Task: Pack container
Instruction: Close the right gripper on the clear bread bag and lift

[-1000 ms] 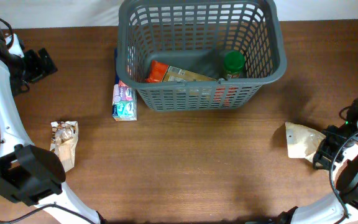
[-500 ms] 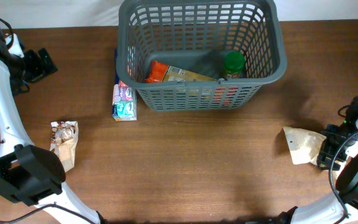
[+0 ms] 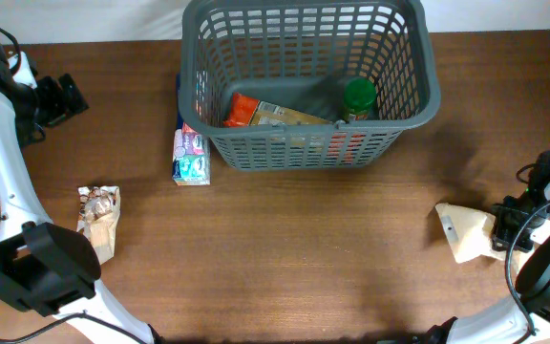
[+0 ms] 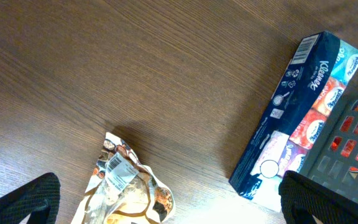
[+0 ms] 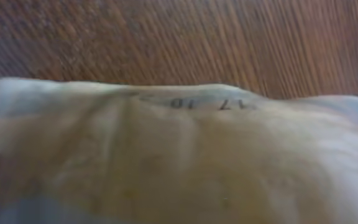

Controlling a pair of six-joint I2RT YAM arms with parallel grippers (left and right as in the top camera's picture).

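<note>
The container [image 3: 294, 148], a large dark grey plastic basket with slotted walls and a solid rim, stands at the far middle of the brown wooden table [image 3: 285, 258]. Its long axis runs left to right and its open top faces up. Inside lie an orange packet [image 3: 242, 108], a flat box [image 3: 285, 116] and a green-lidded jar [image 3: 359, 97]. The left gripper [image 3: 63, 98], far left, is spread wide and holds nothing. The right gripper [image 3: 504, 226] is at the right edge of a pale flat pouch [image 3: 466, 232], near right; one cannot tell whether it grasps it.
</note>
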